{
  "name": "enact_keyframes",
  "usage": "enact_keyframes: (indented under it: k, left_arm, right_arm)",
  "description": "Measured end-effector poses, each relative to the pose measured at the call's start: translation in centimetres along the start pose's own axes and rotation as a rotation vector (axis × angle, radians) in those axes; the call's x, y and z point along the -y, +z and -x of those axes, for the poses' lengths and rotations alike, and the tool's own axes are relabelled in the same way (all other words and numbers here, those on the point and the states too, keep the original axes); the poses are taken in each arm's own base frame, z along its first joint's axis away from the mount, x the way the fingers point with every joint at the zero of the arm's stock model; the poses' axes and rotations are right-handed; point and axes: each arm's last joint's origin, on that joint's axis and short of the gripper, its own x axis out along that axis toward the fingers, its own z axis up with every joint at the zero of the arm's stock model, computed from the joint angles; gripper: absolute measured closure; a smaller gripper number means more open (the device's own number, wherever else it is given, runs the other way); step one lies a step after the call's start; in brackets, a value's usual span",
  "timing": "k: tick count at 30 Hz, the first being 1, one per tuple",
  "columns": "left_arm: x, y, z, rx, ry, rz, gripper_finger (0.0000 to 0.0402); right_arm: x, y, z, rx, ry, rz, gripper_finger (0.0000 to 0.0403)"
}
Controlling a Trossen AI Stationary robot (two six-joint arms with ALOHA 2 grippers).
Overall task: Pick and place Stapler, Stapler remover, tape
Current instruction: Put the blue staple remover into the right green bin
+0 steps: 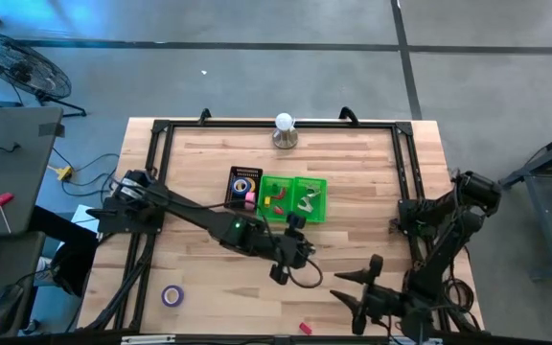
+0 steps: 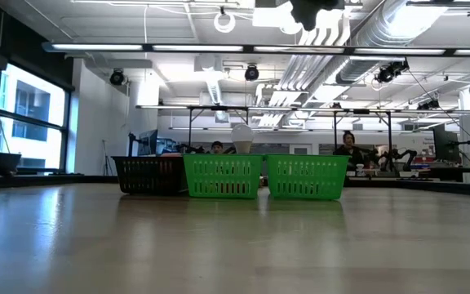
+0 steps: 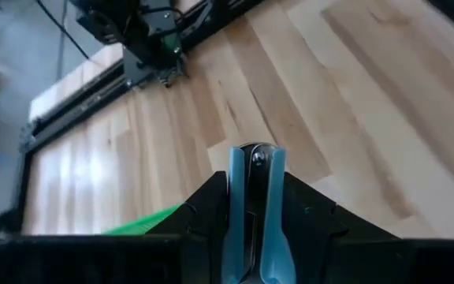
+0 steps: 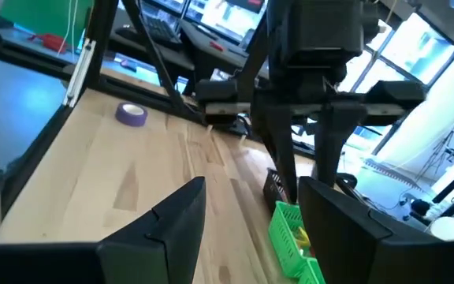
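Note:
My left gripper [image 1: 281, 272] hangs over the table's middle, in front of the baskets, shut on a narrow light-blue and metal thing [image 3: 271, 229], apparently the stapler remover. Near the table's front right, my right gripper [image 1: 354, 295] stands open and level with nothing between its fingers [image 4: 176, 217]. A purple tape roll [image 1: 172, 295] lies flat on the table at the front left and also shows in the right wrist view [image 4: 132, 114]. A small red thing [image 1: 305, 328] lies at the front edge. My left gripper pinches the light-blue thing between its two fingers, one on each blue side [image 3: 235, 193]. Its riveted metal end [image 3: 257, 158] sticks out past the fingertips. The fingers slant down toward the table, and the thing is lifted clear of the wood.
At the table's middle a black basket [image 1: 243, 187] holding tape rolls stands in a row with two green baskets [image 1: 278, 198] [image 1: 310, 199] holding small things. A white bulb on a base [image 1: 285, 129] stands at the far edge. A black frame [image 1: 161, 129] runs along the edges.

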Motion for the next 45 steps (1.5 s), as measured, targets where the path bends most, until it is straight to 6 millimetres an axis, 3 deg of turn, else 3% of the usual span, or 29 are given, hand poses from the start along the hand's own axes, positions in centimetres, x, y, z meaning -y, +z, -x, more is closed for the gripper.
enact_keyframes:
  k: [5, 11, 22, 30, 45]
  left_arm:
    - [1.1, -0.7, -2.3, -0.031, 0.030, -0.102, 0.0315]
    - [1.5, -1.2, -3.2, -0.072, 0.097, -0.157, 0.0315]
    - [3.4, -0.6, -2.3, -0.099, 0.169, -0.296, 0.0315]
    - [3.3, -0.8, -2.3, -0.120, 0.169, -0.304, 0.0315]
    - [3.5, -1.0, -2.2, -0.133, 0.156, -0.292, 0.0315]
  right_arm:
    - [0.6, -0.2, -2.2, -0.026, 0.007, 0.034, 0.0208]
    - [1.0, -0.8, -3.4, -0.058, -0.019, 0.072, 0.0208]
    - [2.0, -2.5, -5.6, -0.162, 0.001, 0.064, 0.0208]
    - [2.8, -3.0, -7.3, -0.204, 0.032, 0.048, 0.0208]
    - [3.1, -3.5, -7.4, -0.231, -0.031, 0.099, 0.0208]
